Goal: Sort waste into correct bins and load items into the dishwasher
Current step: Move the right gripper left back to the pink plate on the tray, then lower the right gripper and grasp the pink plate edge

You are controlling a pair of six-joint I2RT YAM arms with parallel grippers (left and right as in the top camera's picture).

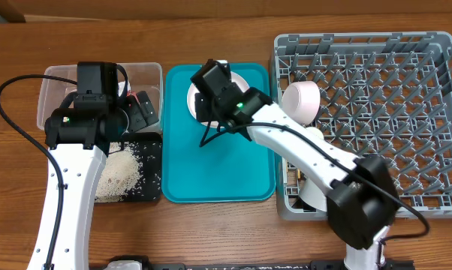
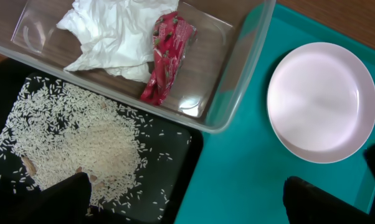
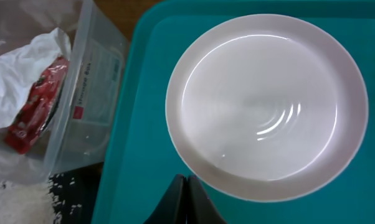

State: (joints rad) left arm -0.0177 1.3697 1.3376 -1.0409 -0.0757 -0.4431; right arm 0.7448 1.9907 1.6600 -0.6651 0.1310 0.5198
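Dish rack, right of frame, holds a white bowl at its left edge; pink plate still on teal tray at centre, left to load. Napkin and red wrapper lie in clear tub, rice in black tray: waste looks sorted. Left gripper fingers wide, empty; right gripper fingers pinched together, empty, just beside plate rim

The left gripper is spread wide, the right gripper pinched fully together.
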